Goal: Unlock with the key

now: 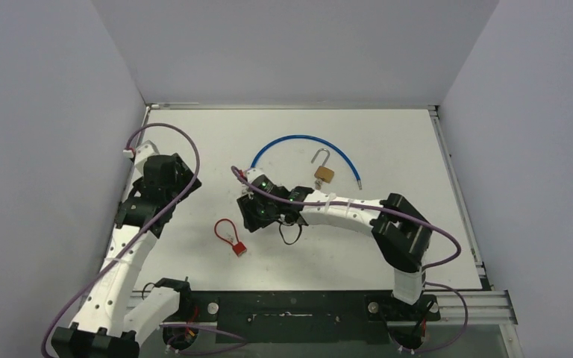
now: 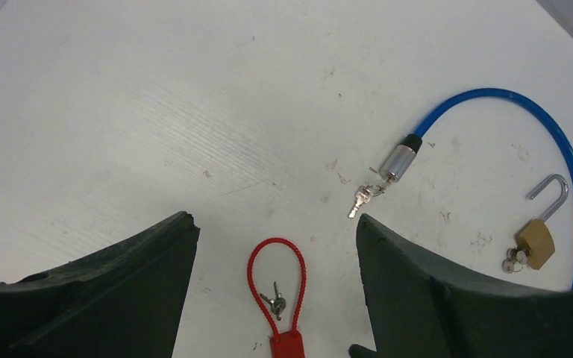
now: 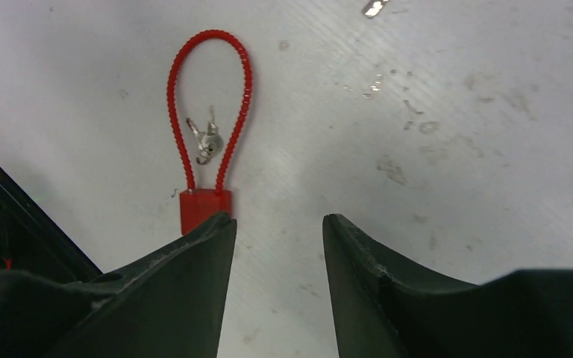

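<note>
White table (image 1: 403, 149): matte top, scuffed. Grey smudges (image 3: 392, 170) and small specks scattered over surface. Fine parallel streaks (image 2: 171, 112) across 1 patch. 3 plain pale grey walls enclose table: left wall (image 1: 45, 112), back wall (image 1: 291, 45), right wall (image 1: 537, 112). Aluminium rail (image 1: 457, 194) along table's right edge. Slotted aluminium rails (image 1: 470, 304) at near right corner. Black strip (image 1: 291, 302) along near edge, 2 round silver fasteners on it: left fastener (image 1: 211, 306), right fastener (image 1: 373, 306).

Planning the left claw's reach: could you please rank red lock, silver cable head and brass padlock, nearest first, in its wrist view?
1. red lock: bottom centre.
2. silver cable head: up and right.
3. brass padlock: far right.
</note>
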Controlling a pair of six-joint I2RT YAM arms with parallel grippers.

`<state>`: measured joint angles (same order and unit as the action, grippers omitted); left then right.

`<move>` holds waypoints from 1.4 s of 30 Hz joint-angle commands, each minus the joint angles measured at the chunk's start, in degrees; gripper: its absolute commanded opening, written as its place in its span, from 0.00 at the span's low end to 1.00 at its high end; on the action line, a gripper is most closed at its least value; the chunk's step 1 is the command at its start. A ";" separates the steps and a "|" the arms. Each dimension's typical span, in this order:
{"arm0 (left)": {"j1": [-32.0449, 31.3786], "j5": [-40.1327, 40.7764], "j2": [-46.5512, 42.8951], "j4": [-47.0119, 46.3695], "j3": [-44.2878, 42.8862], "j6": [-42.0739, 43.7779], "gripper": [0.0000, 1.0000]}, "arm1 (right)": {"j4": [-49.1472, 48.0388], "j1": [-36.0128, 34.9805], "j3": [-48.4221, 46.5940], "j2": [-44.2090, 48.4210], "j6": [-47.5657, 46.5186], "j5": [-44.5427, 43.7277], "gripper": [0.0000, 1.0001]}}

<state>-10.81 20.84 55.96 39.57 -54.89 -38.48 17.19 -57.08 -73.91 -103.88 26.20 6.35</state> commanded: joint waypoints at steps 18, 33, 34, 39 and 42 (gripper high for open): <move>0.40 7.29 -9.10 12.02 4.37 -9.13 0.64 | 9.66 -9.58 -23.33 -21.08 4.40 -6.09 0.19; 0.36 8.57 -9.34 12.16 5.13 -9.51 0.66 | 17.12 -11.92 -25.92 -25.76 2.84 -10.79 0.26; 0.39 8.80 -9.33 12.19 5.16 -9.55 0.66 | 17.29 -12.10 -25.98 -26.03 2.76 -11.34 0.26; 0.41 8.65 -8.99 11.87 5.32 -9.70 0.66 | 16.00 -12.22 -25.89 -26.20 2.54 -12.83 0.16; 0.39 8.27 -8.70 11.50 5.32 -9.73 0.66 | 15.31 -11.75 -25.85 -26.16 2.58 -12.94 0.10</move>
<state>-10.74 28.27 47.46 51.66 -49.39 -47.68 29.95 -69.10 -99.35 -127.98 29.65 -3.51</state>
